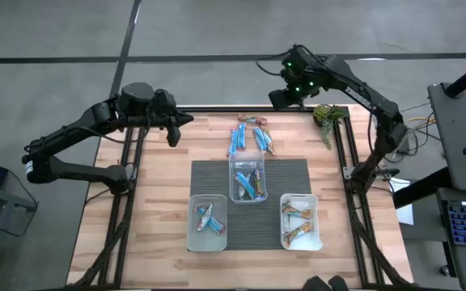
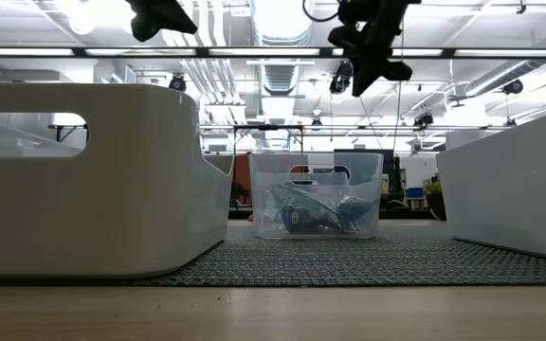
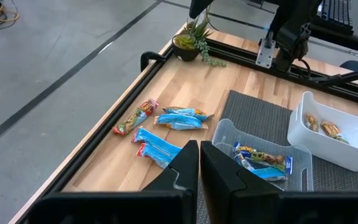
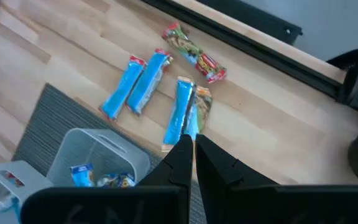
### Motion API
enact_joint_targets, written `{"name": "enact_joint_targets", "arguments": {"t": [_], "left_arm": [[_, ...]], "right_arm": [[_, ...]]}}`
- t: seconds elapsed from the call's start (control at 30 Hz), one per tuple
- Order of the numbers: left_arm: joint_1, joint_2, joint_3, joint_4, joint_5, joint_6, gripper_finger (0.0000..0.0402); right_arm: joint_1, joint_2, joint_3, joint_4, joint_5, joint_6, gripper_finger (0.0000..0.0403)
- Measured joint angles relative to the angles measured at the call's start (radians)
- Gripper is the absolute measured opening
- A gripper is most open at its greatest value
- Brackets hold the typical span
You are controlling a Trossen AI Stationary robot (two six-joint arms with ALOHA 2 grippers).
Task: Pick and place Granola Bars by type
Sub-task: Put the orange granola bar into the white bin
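My left tool (image 1: 174, 129) hangs clenched and empty above the desk's (image 1: 160, 194) left rear corner. On the dark mat (image 1: 294, 174) sit three tubs: the left tub (image 1: 207, 222) and the clear middle tub (image 1: 247, 179) hold blue Granola Bars, the right tub (image 1: 300, 221) orange ones. Loose Granola Bars (image 1: 251, 136) lie on bare wood behind the middle tub. My right tool (image 1: 280, 99), clenched and empty, hovers above the rear edge, beside the small plant (image 1: 327, 117).

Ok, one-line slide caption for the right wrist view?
Right gripper, fingers shut, hangs above loose granola bars on the wooden table, next to the clear tub on the grey mat.
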Motion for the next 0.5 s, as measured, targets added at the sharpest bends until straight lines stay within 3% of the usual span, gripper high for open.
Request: {"name": "enact_joint_targets", "arguments": {"t": [0.27,0.5], "left_arm": [[0.000,0.000,0.000,0.000,0.000,-0.010,0.0000],[0.000,0.000,0.000,0.000,0.000,-0.013,0.0000]], "right_arm": [[-0.004,0.129,0.115,-0.069,0.000,-0.026,0.0013],[0.017,0.185,0.074,-0.072,0.001,-0.046,0.0013]]}}
